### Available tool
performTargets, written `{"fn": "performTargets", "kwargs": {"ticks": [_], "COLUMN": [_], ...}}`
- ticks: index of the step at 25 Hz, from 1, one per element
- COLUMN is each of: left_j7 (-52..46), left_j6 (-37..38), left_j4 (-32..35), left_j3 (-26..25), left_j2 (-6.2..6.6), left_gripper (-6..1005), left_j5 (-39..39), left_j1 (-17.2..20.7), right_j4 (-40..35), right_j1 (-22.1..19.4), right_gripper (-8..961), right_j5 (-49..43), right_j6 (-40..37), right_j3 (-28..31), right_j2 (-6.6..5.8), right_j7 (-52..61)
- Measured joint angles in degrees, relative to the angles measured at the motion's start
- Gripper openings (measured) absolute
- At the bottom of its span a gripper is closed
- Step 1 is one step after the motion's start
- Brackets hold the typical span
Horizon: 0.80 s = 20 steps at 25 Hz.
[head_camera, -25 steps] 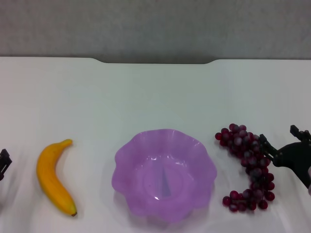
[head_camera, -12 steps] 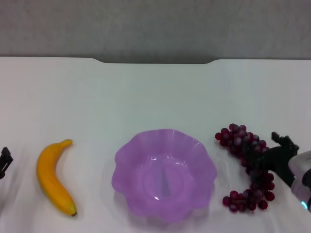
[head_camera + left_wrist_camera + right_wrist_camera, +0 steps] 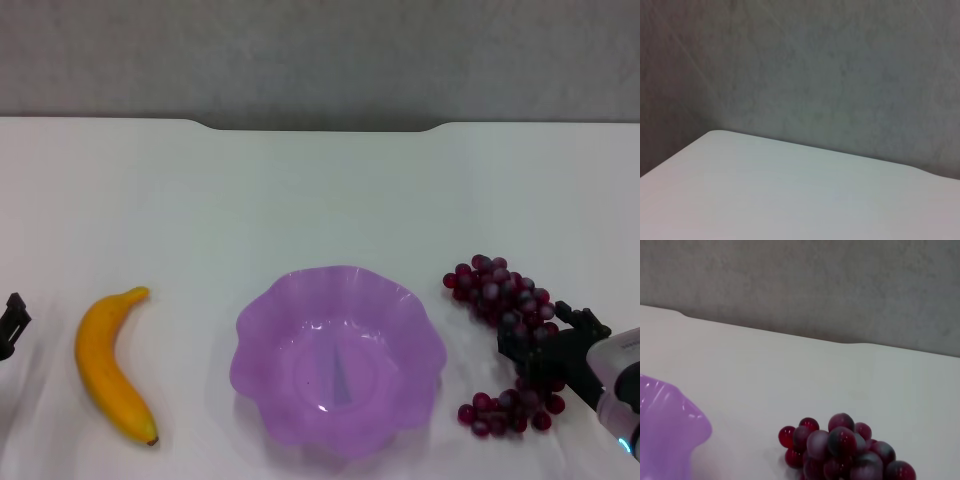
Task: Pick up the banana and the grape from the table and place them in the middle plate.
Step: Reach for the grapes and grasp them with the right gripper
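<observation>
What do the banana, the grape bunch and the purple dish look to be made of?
The curved yellow-orange banana looks like smooth moulded plastic, evenly coloured and unblemished. The dark red-purple grape bunch is glossy, probably plastic or rubber. The scalloped purple dish is translucent plastic with shiny highlights.

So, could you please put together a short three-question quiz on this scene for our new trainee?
1. True or false: the banana already lies in the middle plate.
2. Which gripper is at the grape? A) left gripper B) right gripper
3. Fill in: the banana lies on the plate's ____ side, by the robot's own sides.

Key
1. False: it lies on the table.
2. B; the left gripper waits at the table's left edge.
3. Left.
</observation>
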Motion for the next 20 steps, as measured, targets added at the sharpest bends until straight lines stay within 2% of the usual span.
{"fn": "performTargets", "kwargs": {"ticks": [10, 20], "left_j7": [-0.03, -0.08], "left_j6": [0.02, -0.01], "left_j4": [-0.06, 0.27], "left_j3": [0.09, 0.09], "left_j2": [0.01, -0.07], "left_gripper": [847, 847], "left_j5": [0.3, 0.43], "left_j1": [-0.37, -0.56], "right_j4": [-0.72, -0.89], "right_j1": [-1.04, 0.21], "right_gripper": [836, 783], "right_j5": [1.5, 2.4], "right_j6": [1.49, 3.96], "right_j3": [0.27, -0.01], "right_j2": [0.13, -0.01], "right_j7": [0.18, 0.23]}}
